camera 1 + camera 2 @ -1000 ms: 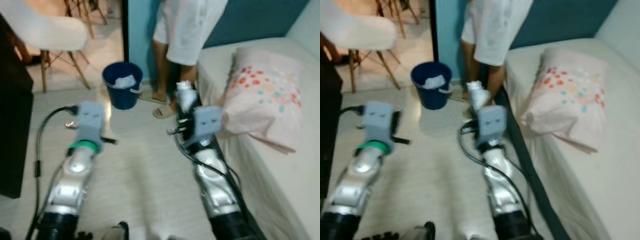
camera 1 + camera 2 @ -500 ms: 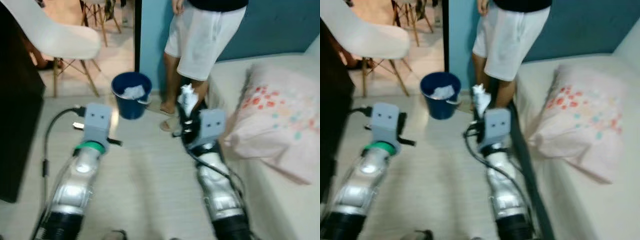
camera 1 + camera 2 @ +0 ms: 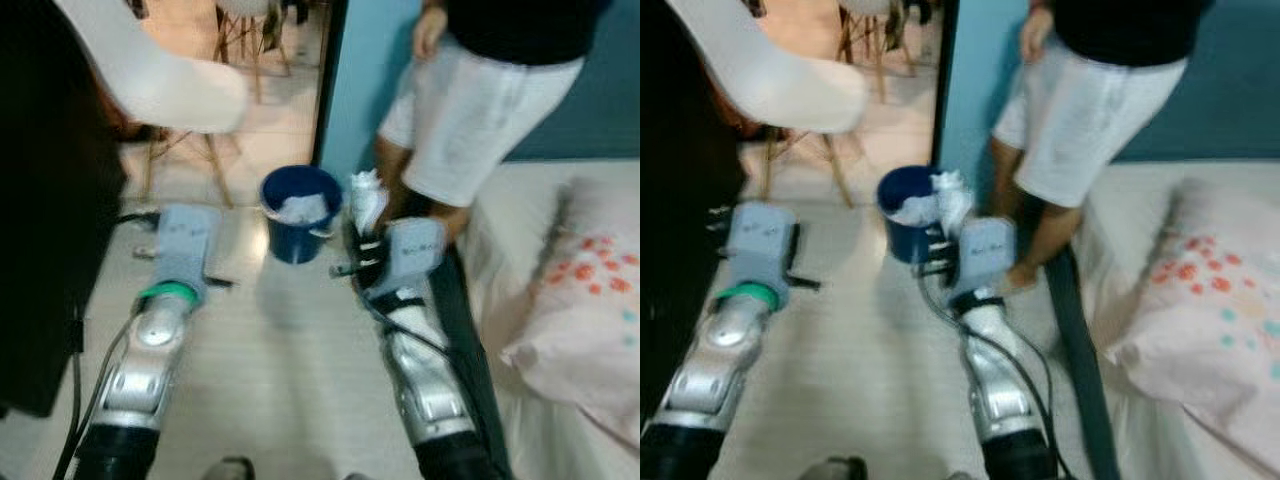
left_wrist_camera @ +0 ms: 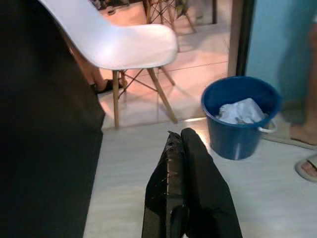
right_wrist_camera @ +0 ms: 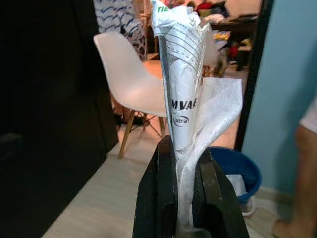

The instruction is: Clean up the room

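Blue bucket ahead, right claw pinching printed wrapper

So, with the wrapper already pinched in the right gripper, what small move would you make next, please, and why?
Probably carry the right gripper forward until it is over the blue bucket. It is shut on a crumpled white wrapper, and the bucket, already holding white rubbish, stands on the floor just ahead of it. The left gripper is shut and idle.
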### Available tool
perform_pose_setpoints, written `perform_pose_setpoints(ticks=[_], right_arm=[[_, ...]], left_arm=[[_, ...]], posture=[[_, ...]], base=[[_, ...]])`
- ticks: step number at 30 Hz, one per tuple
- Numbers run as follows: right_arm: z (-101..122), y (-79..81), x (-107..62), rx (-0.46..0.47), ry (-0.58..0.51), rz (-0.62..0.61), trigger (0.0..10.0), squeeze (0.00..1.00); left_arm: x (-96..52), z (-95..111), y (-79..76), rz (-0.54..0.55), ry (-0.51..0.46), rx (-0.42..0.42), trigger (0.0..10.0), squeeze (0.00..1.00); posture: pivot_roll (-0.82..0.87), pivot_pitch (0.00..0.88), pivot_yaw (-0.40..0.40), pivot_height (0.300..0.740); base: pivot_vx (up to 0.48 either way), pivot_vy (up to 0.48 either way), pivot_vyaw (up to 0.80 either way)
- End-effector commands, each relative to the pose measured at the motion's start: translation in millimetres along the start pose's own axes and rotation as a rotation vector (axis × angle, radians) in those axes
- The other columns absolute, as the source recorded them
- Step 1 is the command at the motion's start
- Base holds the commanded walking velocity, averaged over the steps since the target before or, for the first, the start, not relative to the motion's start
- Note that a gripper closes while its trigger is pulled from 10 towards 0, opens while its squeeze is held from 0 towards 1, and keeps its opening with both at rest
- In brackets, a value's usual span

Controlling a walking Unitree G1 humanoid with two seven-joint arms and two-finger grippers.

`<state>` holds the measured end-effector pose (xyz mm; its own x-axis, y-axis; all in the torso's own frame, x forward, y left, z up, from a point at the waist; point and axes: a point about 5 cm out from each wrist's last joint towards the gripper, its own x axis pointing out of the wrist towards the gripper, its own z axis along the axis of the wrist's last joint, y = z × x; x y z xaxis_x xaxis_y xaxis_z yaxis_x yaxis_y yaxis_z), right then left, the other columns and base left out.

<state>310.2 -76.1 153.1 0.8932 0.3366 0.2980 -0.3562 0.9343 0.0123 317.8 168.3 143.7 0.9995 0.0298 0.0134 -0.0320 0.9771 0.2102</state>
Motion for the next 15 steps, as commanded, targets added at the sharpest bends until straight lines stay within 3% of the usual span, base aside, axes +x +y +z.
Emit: perform_pose_setpoints(ticks=[1,15], right_arm=[[-5.2,-7.9,-5.1,0.006,0.028,-0.022,10.0,0.0],[-10.1,-23.7,-5.4,-0.036,0.059,-0.136,10.0,0.0]], left_arm=[[-1.5,-3.7,-9.7,-0.03,0.017,-0.001,10.0,0.0],[-0.5,-4.6,-4.3,-0.022,0.011,0.022,10.0,0.0]], posture=[[0.06,0.09,0.018,0.74],[0.06,0.097,0.022,0.74]], base=[[0.469,0.0,0.0],[0.469,0.0,0.0]])
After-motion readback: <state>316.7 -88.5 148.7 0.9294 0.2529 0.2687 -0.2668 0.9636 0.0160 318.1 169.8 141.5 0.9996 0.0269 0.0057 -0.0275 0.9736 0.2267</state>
